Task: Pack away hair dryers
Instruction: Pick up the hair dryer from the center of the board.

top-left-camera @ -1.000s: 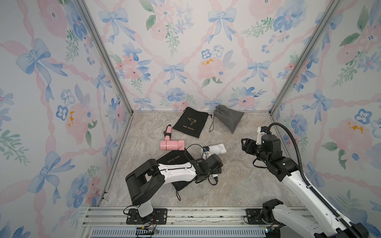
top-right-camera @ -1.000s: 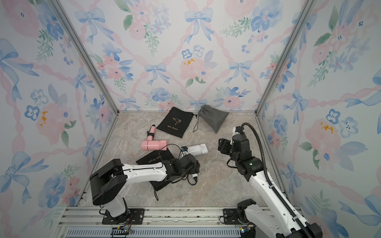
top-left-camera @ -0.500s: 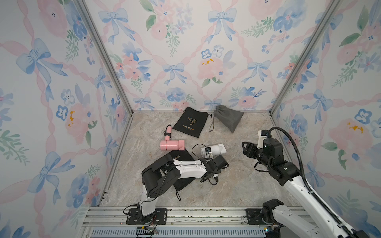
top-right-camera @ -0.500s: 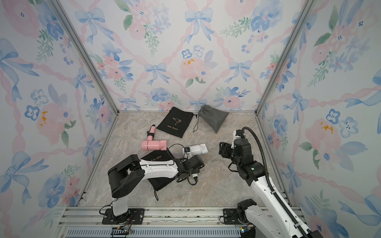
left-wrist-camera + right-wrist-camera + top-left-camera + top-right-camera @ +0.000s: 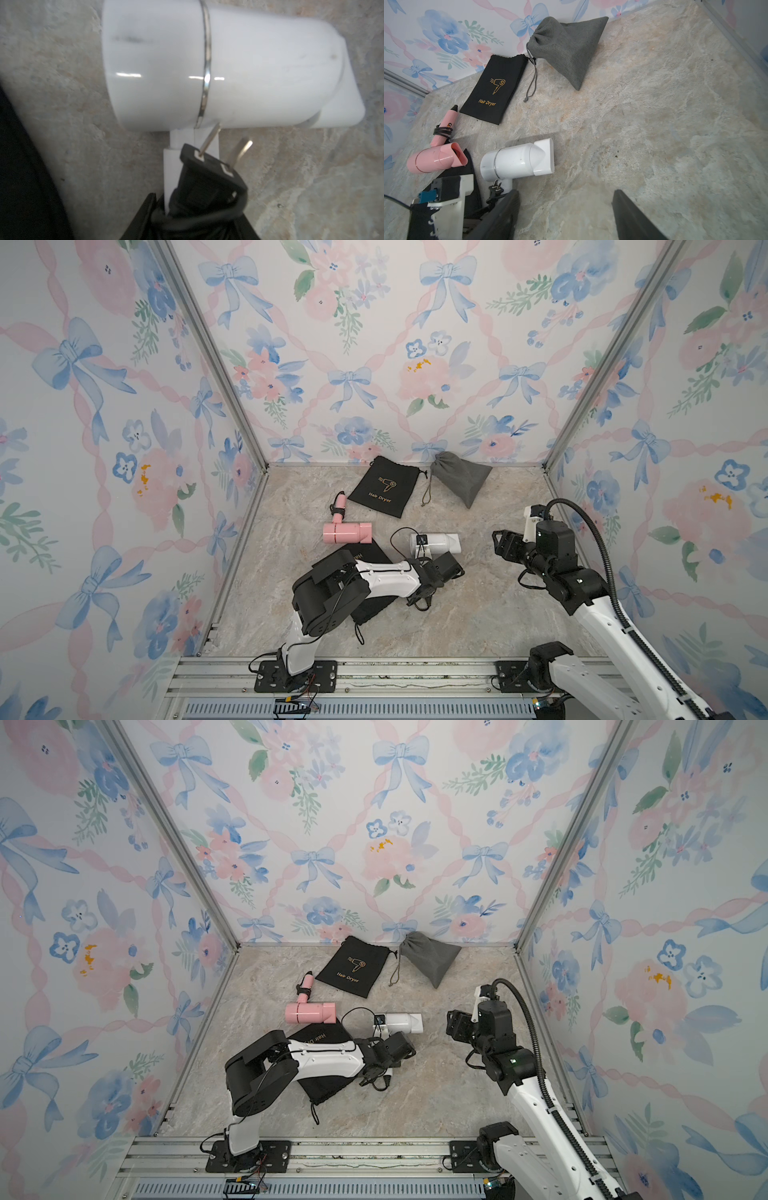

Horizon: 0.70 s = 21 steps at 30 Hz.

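Marble-look counter (image 5: 478, 614): my left fingers (image 5: 143, 220) are closing on the cord-wrapped handle of the white plastic hair dryer (image 5: 440, 542) lying mid-counter. I can't tell if they grip yet; right fingers (image 5: 502, 218) spread, idle. Pickup looks imminent.

A flat black drawstring pouch (image 5: 384, 492) printed in gold with a dryer emblem and "Hair Dryer" lies near the back of the marbled beige tabletop (image 5: 478, 614). Just beside it is a grey pouch (image 5: 463, 481), cinched at the neck, its cord (image 5: 426, 493) trailing between the two. Another black pouch (image 5: 326, 1088) lies flat nearer the front, partly covered, and wallpaper (image 5: 374, 344) of blue bows and pink flowers lines three sides.
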### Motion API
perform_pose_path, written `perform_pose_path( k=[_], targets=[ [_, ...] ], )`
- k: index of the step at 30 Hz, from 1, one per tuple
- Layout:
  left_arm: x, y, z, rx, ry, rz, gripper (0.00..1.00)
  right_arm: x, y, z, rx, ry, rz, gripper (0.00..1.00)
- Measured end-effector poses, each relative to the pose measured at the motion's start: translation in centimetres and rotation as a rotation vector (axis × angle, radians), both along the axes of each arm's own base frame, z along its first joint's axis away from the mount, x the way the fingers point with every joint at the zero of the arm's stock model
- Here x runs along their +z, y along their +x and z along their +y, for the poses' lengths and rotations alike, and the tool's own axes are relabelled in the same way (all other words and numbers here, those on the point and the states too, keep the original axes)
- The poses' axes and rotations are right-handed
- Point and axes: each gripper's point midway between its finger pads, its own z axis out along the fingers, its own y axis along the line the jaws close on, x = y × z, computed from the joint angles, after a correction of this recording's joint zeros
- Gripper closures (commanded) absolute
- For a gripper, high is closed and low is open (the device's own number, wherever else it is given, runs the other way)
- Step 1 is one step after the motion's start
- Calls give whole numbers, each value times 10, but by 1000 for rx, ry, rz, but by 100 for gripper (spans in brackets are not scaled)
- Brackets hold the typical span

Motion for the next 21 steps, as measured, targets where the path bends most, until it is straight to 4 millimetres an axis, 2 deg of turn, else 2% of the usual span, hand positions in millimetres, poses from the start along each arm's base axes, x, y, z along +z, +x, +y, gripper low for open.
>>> perform_pose_path(
  k=[4,6,11,13,16,18,21],
  targets=[
    [24,3,4,-97,80,-59,68,-3,-2,-4,5,-19,20,26],
    [47,6,4,-163,107,-109,68,-1,-2,-6,7,-28,28,27],
    [119,14,-2,-336,127,-290,67,14,11,-11,13,-31,21,26],
    [138,18,0,-390,145,-351,66,22,16,-11,25,-19,12,26],
    [155,24,5,-462,185,-423,67,37,24,-11,58,9,-9,25],
    [161,27,8,-512,210,-457,70,49,29,-10,85,30,-28,25],
    [169,35,10,-578,247,-504,69,70,37,-4,151,68,-71,23]
  ],
)
